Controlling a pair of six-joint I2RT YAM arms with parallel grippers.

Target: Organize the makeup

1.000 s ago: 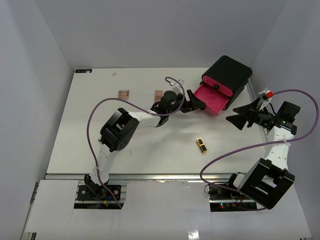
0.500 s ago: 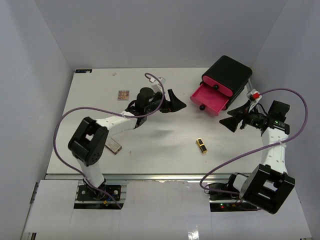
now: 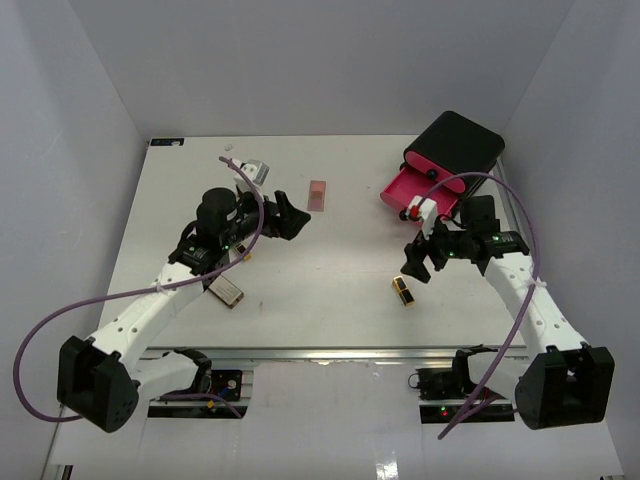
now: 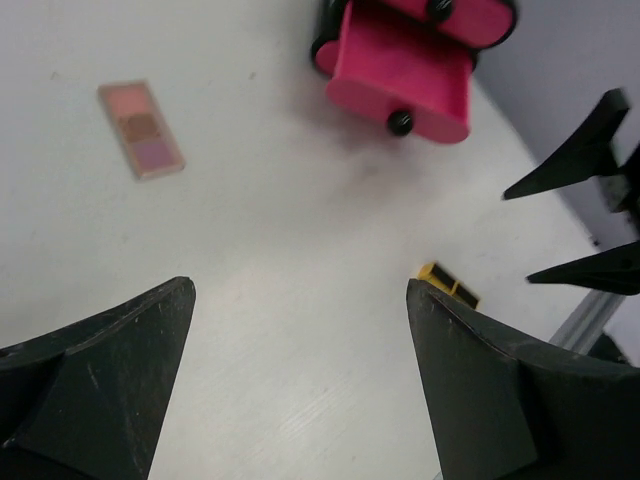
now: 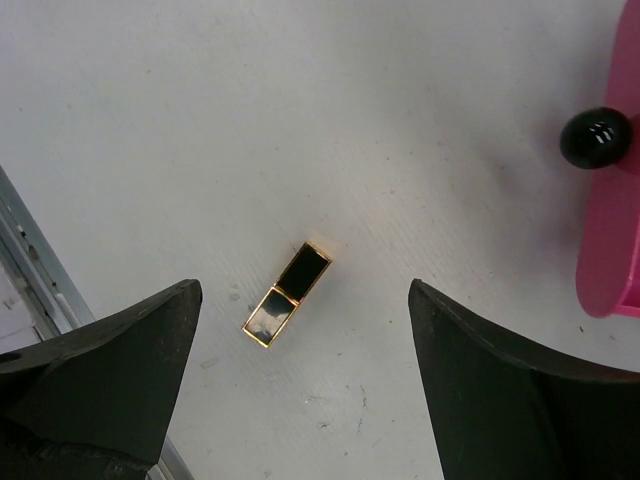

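- Lipstick (image 3: 403, 292), black and gold, lies where it lay a second ago, on the near right part of the white bench (image 3: 330, 270). The right claw (image 3: 417, 262) has swung in from the right edge and now hangs just beside it.
- The left claw (image 3: 296, 222) was at the pink drawer (image 3: 415, 195) a second ago and has pulled back to the left, to the middle of the bench. The eyeshadow palette (image 3: 317, 194), hidden by that arm half a second ago, shows again.
- In the right wrist view the lipstick (image 5: 287, 294) lies flat and slantwise between the two fingers of the right claw (image 5: 300, 385), ahead of their tips and touching neither. The drawer's black knob (image 5: 597, 137) is off to the right.
- The palette lies just beyond the left claw in the top view. In the left wrist view it sits far left (image 4: 141, 143), with the drawer (image 4: 405, 80) at the top.
- A brown case (image 3: 228, 291) lies near the left arm, on the near side.
- Both claws are spread wide and empty, the left one (image 4: 300, 375) too, and neither touches anything.
- The drawer stands pulled out of the black box (image 3: 458, 145).
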